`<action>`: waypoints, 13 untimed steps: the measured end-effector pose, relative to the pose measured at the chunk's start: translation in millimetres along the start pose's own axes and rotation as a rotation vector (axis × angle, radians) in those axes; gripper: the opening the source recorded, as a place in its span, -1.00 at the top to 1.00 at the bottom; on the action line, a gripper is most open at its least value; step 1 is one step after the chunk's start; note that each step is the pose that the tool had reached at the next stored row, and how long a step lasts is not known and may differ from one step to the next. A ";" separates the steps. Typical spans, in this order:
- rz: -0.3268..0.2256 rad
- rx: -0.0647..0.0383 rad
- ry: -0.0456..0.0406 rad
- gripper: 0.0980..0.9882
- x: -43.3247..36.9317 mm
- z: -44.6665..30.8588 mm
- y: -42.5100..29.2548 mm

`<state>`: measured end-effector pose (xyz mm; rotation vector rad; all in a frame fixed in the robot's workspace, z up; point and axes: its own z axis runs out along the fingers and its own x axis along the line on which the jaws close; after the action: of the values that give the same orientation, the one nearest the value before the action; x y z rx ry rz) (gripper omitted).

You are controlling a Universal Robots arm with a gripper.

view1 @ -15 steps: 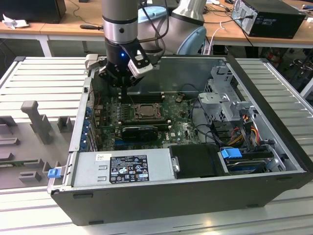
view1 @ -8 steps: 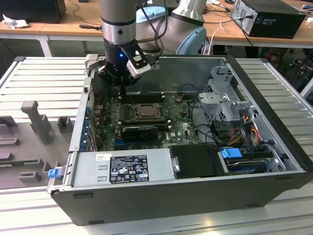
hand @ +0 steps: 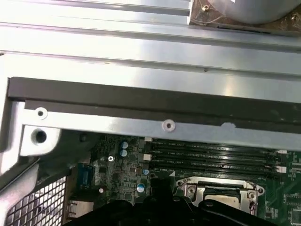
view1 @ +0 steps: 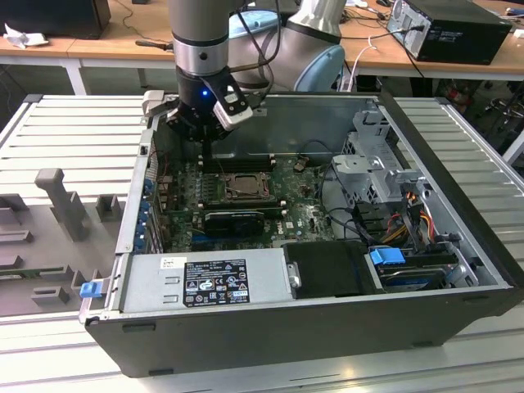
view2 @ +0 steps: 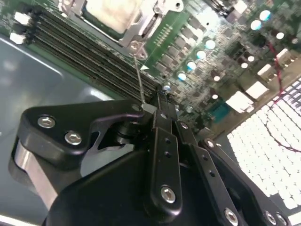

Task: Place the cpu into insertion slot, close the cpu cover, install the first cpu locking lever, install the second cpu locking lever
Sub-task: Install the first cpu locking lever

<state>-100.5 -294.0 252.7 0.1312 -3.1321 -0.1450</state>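
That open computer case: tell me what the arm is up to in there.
The gripper is lowered into the open computer case, just over the green circuit board beside the long memory slots. Its fingers are shut on a thin metal locking lever that runs up to a corner of the insertion slot. The cpu already sits in the slot, with the cpu cover framing it.
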 end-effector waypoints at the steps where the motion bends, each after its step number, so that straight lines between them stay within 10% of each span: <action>1: 0.000 0.000 0.0000 0.98 -3.9 0.2 -0.1; 13: 0.000 -0.010 -0.0008 0.98 -58.5 5.1 -5.1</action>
<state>-41.8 -293.7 247.2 0.1320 -3.1316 -0.1614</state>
